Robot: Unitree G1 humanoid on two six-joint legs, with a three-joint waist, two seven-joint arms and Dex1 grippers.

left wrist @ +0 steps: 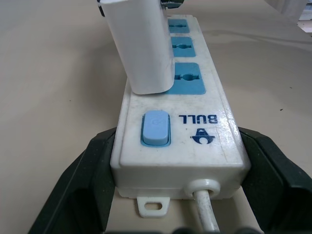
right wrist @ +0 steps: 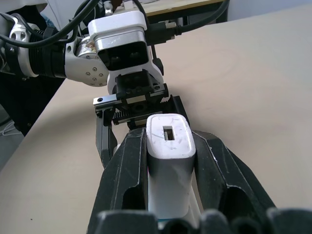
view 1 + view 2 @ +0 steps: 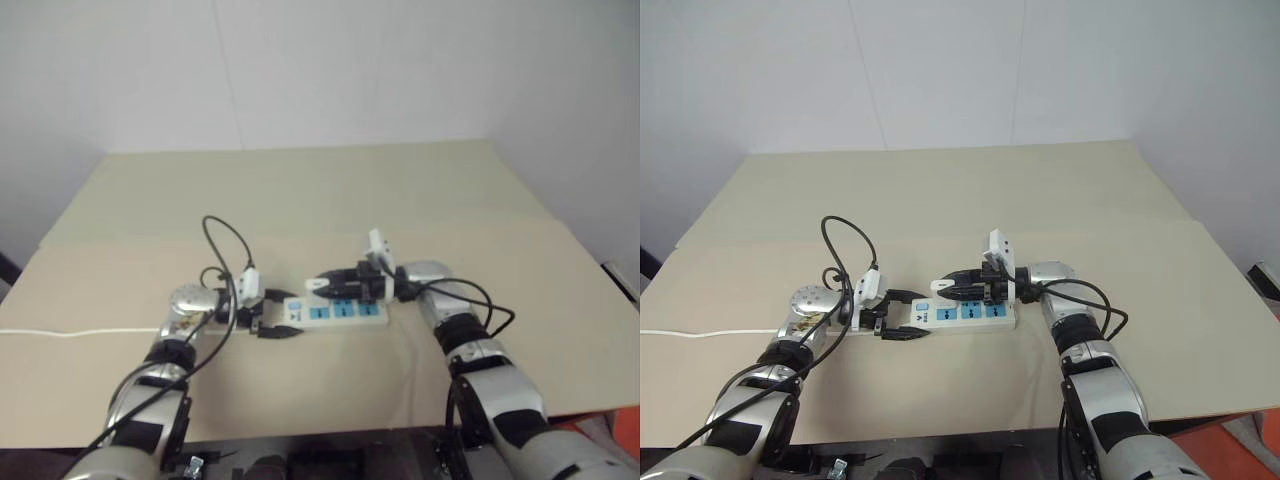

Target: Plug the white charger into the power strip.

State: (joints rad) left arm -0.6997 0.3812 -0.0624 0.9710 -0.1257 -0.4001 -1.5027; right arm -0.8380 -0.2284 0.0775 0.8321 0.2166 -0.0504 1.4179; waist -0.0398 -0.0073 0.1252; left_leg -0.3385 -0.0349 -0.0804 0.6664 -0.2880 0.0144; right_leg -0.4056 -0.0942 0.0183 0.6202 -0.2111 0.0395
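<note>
On tan table (image 3: pixel 300 190), white charger (image 1: pixel 139 46) meets power strip (image 1: pixel 195 117) (both end effectors clamped).

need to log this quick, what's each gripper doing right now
Left gripper: closed on the switch end of the long white power strip.
Right gripper: closed on the small white plastic charger.

White power strip (image 1: pixel 178 146) w/ three blue socket faces, a pale-blue switch and dark-blue "BULL" lettering sits between my black left fingers (image 1: pixel 73 195). White charger (image 2: pixel 168 161), plain w/ one small dark slot, shows between my black right fingers (image 2: pixel 214 170). Tan table (image 3: pixel 330 190), white wall (image 3: pixel 320 70) behind; the strip's thin cord (image 3: pixel 70 332) is white.
</note>
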